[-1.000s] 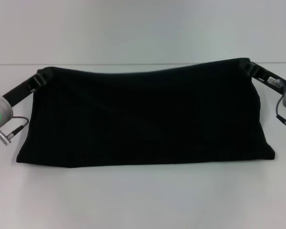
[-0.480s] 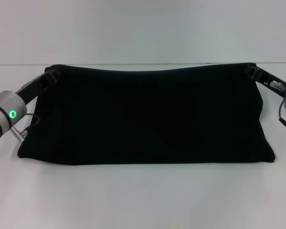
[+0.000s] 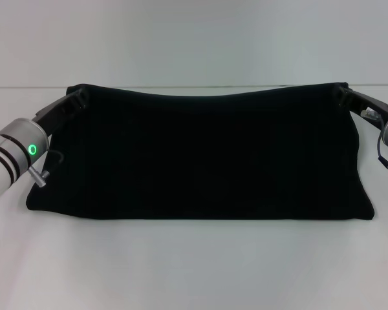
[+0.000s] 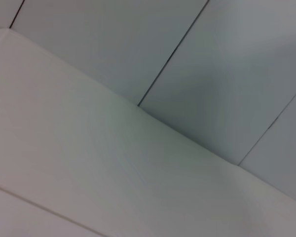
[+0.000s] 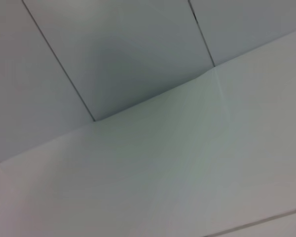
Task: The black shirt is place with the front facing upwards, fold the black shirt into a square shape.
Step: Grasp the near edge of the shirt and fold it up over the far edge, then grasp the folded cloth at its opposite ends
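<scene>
while both arms hold their positions at the far corners, the findings are as follows.

black shirt: the black shirt [image 3: 197,155] is spread wide across the white table [image 3: 194,265] in the head view, forming a broad dark band from left to right.
shirt far edge: raised off the table between the two grippers, sagging slightly toward the middle.
shirt near edge: lies on the table as a nearly straight line; the near left and near right corners rest flat.
shirt markings: no lettering or label shows on the side facing the camera; the surface reads as plain black.
left gripper: the left gripper [image 3: 76,98] sits at the shirt's far left corner, its dark body meeting the cloth; jaws clenched on the black shirt at that corner.
right gripper: the right gripper [image 3: 343,95] sits at the shirt's far right corner, touching the cloth; jaws clenched on the black shirt there.
left arm: silver wrist with a green ring light at the left edge of the head view, beside the shirt's left side.
right arm: silver wrist with a blue ring light at the right edge.
left wrist view: only pale table surface and grey wall panels [image 4: 187,54]; no fingers, no shirt.
right wrist view: pale surface and grey wall panels likewise; no fingers, no shirt.
</scene>
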{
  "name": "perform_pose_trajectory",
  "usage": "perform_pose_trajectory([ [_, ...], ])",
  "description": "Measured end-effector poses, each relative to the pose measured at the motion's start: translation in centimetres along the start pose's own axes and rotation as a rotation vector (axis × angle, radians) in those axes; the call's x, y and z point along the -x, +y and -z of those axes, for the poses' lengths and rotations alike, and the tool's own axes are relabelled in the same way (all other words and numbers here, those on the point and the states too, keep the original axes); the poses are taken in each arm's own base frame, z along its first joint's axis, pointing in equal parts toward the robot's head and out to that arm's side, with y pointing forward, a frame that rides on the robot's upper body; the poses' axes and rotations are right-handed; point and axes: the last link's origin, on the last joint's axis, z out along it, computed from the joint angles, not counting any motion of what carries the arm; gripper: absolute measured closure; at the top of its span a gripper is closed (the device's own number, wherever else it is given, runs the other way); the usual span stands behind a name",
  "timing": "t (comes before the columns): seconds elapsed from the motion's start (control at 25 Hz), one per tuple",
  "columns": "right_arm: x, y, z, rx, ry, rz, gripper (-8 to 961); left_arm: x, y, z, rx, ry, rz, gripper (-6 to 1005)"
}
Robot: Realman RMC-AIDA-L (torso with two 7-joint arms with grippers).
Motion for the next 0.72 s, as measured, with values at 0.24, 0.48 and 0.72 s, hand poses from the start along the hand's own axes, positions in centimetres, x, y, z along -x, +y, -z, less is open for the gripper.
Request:
perform_pose_trajectory([
  [0.24, 0.01, -0.51, 0.24, -0.016, -0.013, -0.013, 761, 0.55, -0.11, 0.11, -0.014, 0.015, -0.006, 797],
  [0.48, -0.02, -0.72, 0.42, -0.017, -0.019, -0.022, 530, 0.77, -0.40, 0.26, -0.026, 0.009, -0.006, 599],
  [0.72, -0.12, -0.90, 0.58, -0.016, -0.019, -0.021, 267, 0.91, -0.88, -0.22, -0.088, -0.036, -0.049, 307],
])
